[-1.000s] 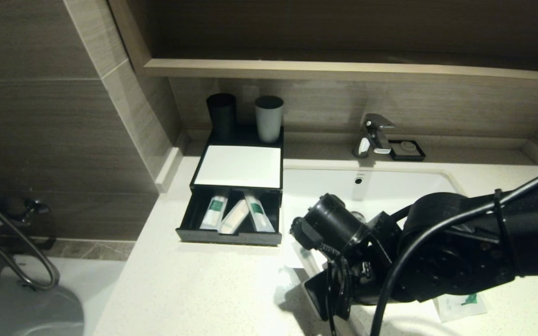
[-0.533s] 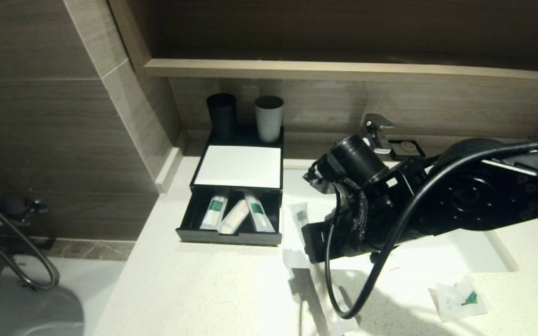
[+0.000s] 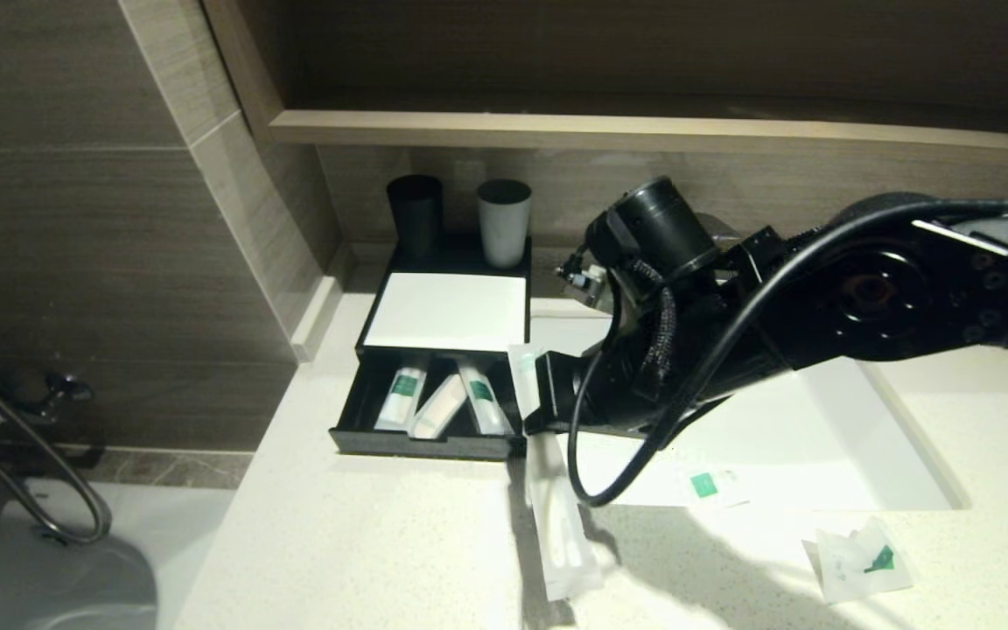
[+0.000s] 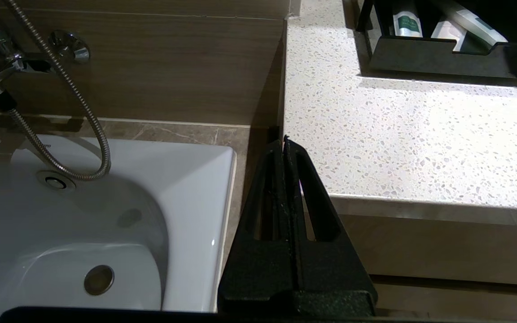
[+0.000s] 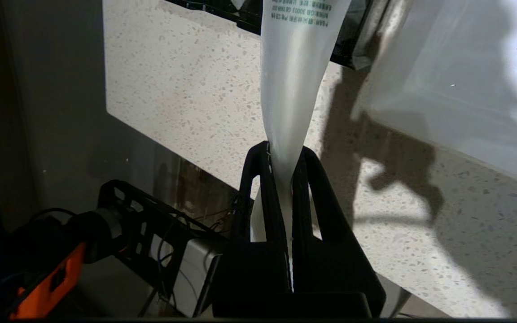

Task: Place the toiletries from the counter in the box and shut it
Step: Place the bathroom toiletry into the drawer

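Observation:
The black box [image 3: 451, 311] with its white panel stands at the counter's [image 3: 364, 542] back left, its drawer [image 3: 430, 444] pulled open. Three white tubes [image 3: 438, 404] lie inside the drawer. My right gripper [image 3: 543, 394] is shut, partway along, on a long clear packet [image 3: 556, 516], which hangs down just off the drawer's right front corner. The right wrist view shows the packet [image 5: 294, 67] pinched between the fingers of that gripper [image 5: 281, 150]. A squarish packet with a green mark [image 3: 858, 560] and a small one [image 3: 714, 484] lie at the counter's front right. My left gripper [image 4: 284, 139] is shut and empty, off the counter's left front corner.
A black cup [image 3: 415, 214] and a grey cup [image 3: 504, 220] stand on the back of the box. The white basin [image 3: 801, 437] lies under my right arm. A bathtub [image 4: 83, 215] with a shower hose sits left of the counter [image 4: 402, 143]. A wooden shelf [image 3: 644, 131] runs overhead.
My right arm has risen from the counter's front and swung left and back, carrying the long packet to the drawer's right corner. The small green-marked packet by the basin has come into sight.

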Controlling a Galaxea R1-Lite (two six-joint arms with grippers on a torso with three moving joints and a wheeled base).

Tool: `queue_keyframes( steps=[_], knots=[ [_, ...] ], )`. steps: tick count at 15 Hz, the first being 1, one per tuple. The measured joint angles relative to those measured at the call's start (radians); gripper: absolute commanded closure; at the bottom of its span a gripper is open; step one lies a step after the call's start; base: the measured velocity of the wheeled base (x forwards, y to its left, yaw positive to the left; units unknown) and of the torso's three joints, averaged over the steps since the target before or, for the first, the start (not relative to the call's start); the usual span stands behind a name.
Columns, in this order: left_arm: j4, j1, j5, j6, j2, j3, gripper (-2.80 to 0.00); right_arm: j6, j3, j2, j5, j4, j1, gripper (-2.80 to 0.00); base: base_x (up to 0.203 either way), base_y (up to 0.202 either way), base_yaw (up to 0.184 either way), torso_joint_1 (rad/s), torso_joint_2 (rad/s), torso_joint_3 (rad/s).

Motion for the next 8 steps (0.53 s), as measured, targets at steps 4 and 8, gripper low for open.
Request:
queue_keyframes(
  steps=[4,8],
  knots=[
    [0.0,0.0,0.0,0.0,0.0,0.0,0.0,0.07,-0.158,0.071,0.03,0.092,0.0,0.0,0.0,0.0,0.0,0.0,0.0,0.0],
    [0.0,0.0,0.0,0.0,0.0,0.0,0.0,0.104,-0.257,0.131,0.105,0.182,0.001,0.0,0.0,0.0,0.0,0.0,0.0,0.0]
  ],
)
